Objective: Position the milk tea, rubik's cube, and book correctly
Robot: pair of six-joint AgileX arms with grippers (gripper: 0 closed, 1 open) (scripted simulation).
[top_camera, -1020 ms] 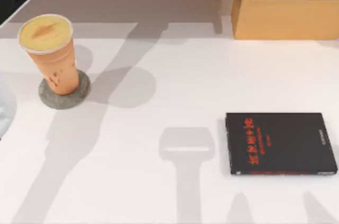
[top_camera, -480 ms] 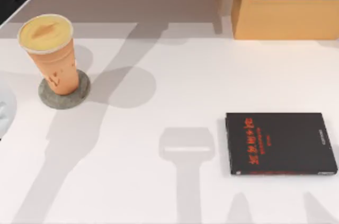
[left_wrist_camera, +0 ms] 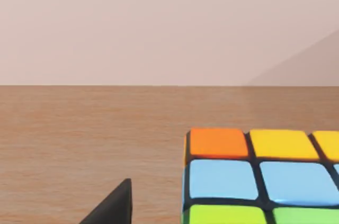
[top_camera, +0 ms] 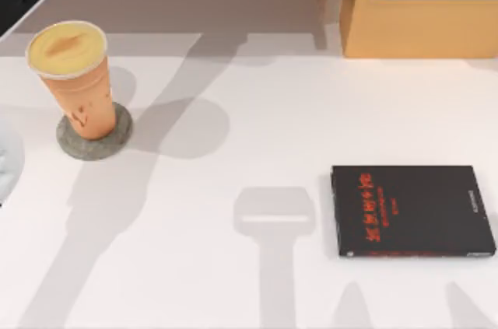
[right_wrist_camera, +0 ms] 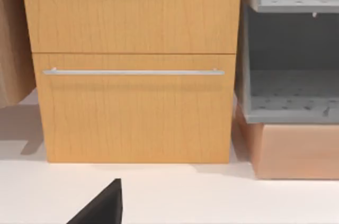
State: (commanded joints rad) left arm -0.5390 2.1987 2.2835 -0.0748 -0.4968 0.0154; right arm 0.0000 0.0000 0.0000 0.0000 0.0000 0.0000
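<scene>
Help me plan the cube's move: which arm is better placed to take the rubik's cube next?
Probably left. In its wrist view the multicoloured-tiled rubik's cube sits close ahead on a brown wooden surface; the right wrist view faces a wooden drawer cabinet instead.

The cube (left_wrist_camera: 265, 179) sits close to the camera on a brown wooden surface (left_wrist_camera: 90, 139), its near face showing one orange tile beside yellow ones, a row of light blue below, then green. A dark pointed finger (left_wrist_camera: 112, 208) juts in near it, and a plain pale wall (left_wrist_camera: 159, 23) rises behind.
</scene>
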